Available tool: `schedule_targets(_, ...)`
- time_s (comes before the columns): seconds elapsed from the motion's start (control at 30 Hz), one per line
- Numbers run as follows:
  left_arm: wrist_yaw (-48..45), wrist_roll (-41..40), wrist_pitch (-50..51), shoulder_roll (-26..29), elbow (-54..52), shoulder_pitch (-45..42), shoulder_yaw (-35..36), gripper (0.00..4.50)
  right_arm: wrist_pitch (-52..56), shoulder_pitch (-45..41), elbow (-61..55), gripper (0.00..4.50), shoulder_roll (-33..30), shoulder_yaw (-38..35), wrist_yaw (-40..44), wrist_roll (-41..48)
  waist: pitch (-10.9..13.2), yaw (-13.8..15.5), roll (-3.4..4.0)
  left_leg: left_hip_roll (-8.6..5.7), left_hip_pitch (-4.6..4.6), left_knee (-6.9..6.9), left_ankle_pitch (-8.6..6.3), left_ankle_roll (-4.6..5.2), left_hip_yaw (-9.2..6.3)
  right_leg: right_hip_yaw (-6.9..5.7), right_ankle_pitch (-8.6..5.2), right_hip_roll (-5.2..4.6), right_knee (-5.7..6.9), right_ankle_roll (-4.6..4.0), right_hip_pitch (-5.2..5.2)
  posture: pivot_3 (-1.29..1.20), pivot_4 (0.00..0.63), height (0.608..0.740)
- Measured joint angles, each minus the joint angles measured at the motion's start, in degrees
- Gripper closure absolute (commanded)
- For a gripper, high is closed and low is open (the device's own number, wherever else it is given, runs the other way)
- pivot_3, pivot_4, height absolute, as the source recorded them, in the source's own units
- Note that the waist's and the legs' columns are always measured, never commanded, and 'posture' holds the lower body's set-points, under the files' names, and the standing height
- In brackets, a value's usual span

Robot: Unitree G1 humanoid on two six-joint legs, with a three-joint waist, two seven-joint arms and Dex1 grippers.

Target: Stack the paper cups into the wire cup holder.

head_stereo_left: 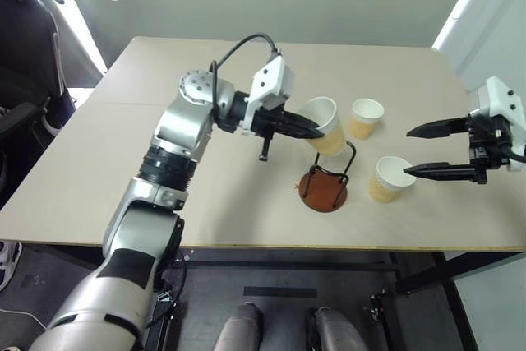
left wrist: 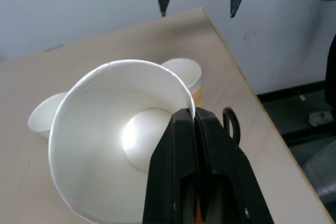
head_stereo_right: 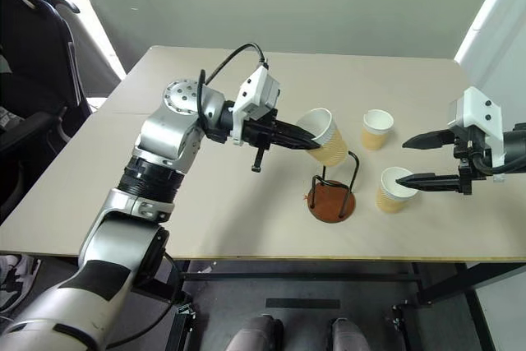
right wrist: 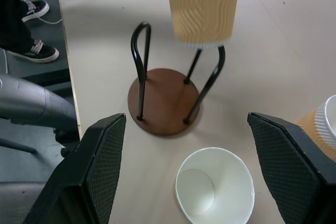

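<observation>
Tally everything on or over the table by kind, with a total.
Paper cups: 3, one held in the left pincer above the holder, one far, one near on the table
Wire cup holder: 1
Total: 4

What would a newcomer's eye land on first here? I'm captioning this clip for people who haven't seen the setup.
First, the left gripper, shut on the rim of a paper cup held tilted in the air above the wire cup holder near the table's front edge. Next, the right gripper, partly open beside the nearer of two standing cups; the other stands farther back.
</observation>
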Motion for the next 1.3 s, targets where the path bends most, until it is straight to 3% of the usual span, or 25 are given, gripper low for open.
schedule_targets(0.67,-1.4,0.0,-0.1,0.5,0.0,-4.6,0.2,4.48,1.6,0.1,-1.8,0.73,-0.1,-1.6,-0.4,1.1,0.0,0.0,0.0,0.0,-0.04,0.36,-0.16,0.24,0.03,0.01,-0.01,0.0,0.0,0.09,0.12,0.0,0.15,0.74)
schedule_targets(1.3,-2.4,0.0,0.0,-1.9,-0.1,-2.9,-0.1,4.48,2.2,0.9,-3.0,0.73,-0.2,-2.5,-1.0,1.3,0.0,0.1,0.0,0.0,-0.09,0.56,-0.2,0.3,0.03,0.01,0.02,0.0,0.0,0.16,0.16,0.0,0.15,0.74)
